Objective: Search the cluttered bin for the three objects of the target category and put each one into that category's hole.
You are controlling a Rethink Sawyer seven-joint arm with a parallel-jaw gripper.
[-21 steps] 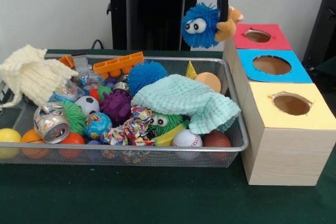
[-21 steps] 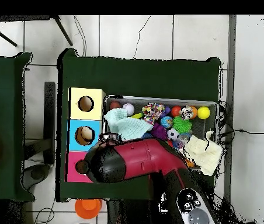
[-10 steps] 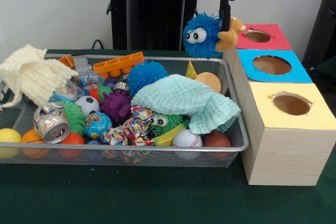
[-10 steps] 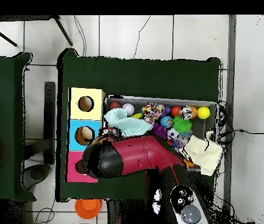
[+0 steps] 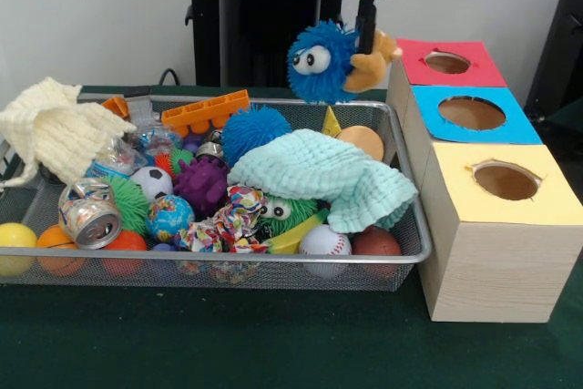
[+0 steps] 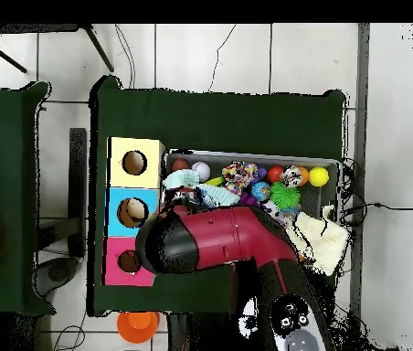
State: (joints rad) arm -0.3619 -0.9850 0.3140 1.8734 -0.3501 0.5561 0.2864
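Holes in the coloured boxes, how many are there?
3: the red box's hole farthest back, the blue box's hole in the middle, the yellow box's hole nearest.

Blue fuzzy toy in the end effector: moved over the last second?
Yes. In the front view the blue fuzzy toy, held by the end effector, has shifted left, away from the red-topped box and back over the bin's far rim.
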